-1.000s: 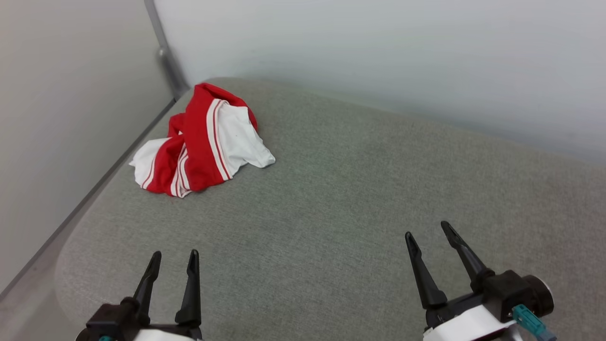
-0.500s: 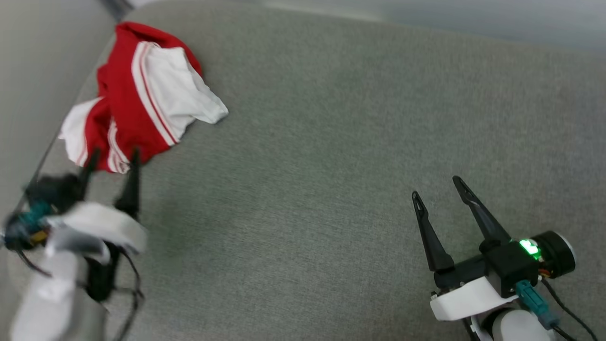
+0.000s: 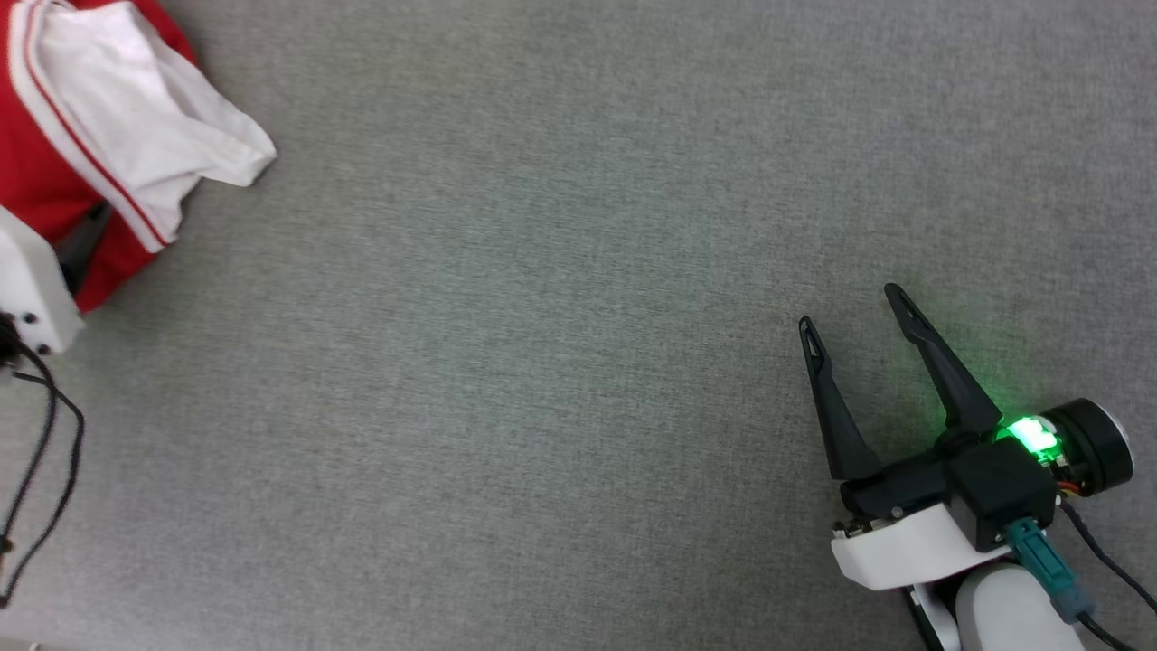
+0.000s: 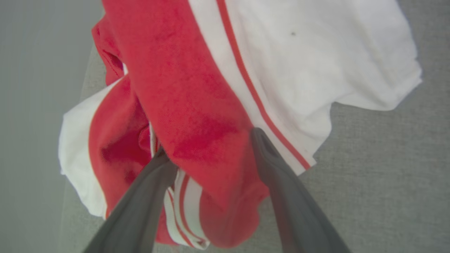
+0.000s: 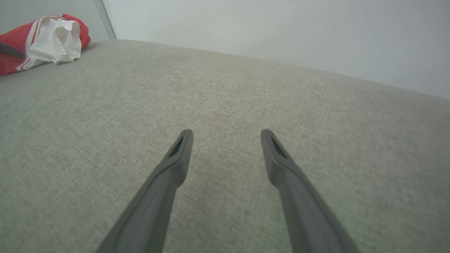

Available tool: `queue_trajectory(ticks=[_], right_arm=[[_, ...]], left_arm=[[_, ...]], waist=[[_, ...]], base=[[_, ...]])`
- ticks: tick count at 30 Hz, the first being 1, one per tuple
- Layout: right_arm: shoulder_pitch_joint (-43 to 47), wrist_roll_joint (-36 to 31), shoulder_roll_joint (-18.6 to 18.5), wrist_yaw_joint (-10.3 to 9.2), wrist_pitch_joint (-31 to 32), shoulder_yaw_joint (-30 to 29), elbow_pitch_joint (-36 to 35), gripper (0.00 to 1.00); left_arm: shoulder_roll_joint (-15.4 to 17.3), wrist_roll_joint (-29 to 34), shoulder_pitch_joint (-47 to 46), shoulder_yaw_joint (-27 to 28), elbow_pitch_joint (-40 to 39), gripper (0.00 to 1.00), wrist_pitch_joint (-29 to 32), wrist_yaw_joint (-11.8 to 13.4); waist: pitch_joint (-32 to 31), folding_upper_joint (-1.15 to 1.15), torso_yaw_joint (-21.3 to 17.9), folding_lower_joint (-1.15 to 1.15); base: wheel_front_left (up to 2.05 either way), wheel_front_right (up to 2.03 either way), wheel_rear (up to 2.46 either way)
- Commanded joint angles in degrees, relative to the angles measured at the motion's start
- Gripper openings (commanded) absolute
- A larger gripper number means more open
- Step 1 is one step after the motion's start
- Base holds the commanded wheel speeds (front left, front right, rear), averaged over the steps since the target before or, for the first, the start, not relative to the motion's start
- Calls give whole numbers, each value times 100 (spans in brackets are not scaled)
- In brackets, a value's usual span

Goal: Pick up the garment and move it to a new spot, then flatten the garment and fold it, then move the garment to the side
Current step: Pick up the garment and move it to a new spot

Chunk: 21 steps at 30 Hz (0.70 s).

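The garment (image 4: pixel 197 105) lies crumpled in a heap on the grey fabric surface (image 3: pixel 560 271), close to that surface's left edge. Its red body is bunched into thick folds, and one white sleeve (image 4: pixel 316 59) is spread open on the side nearer the middle, with red-and-white striped trim running along the seam. My left claw (image 4: pixel 210 142) is right over the heap with its two dark fingers apart. They straddle the near red fold: one tip sits in the crease beside the striped trim and the other on the red cloth just next to the white band. The tips look to be touching the cloth, but I cannot tell how hard they press, and nothing is pinched between them. From my head the garment (image 3: pixel 99 136) sits in the upper left corner, cut by the picture's edge. The white housing (image 3: pixel 27 289) of my left wrist overlaps its lower red part, and a thin black cable (image 3: pixel 45 452) hangs below. My right claw (image 3: pixel 848 306) is well apart from all this, over bare grey fabric at the lower right. Its fingers are spread wide and hold nothing, and a green light (image 3: pixel 1026 434) glows on its wrist. Seen along those fingers (image 5: pixel 175 158), the garment (image 5: pixel 42 42) is a small red-and-white bundle far off to the upper left, at the corner where the surface meets a pale wall (image 5: pixel 281 35).
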Motion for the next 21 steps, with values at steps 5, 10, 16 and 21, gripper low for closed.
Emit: queue_trajectory(ticks=[5,10,16,21], right_arm=[[-69,-20,-6,-3,-14,-10,-7,100],[-97,-42,-12,-4,-25,-68,11,100],[-138,-33,-17,-5,-58,-101,107,100],[-135,22,-14,-4,-83,-93,219,100]], left_arm=[[535,-1004,-271,-487,-184,100,617,6],[673,-1773,-247,-972,-254,46,1173,-6],[771,-2233,-235,-1314,-372,0,998,-3],[882,-2286,-286,-1504,-516,0,152,-3]], waist=[[369,0,-252,-2],[509,0,-301,-2],[422,0,-310,-2],[69,0,-333,-2]], base=[[0,0,0],[0,0,0],[0,0,0],[0,0,0]])
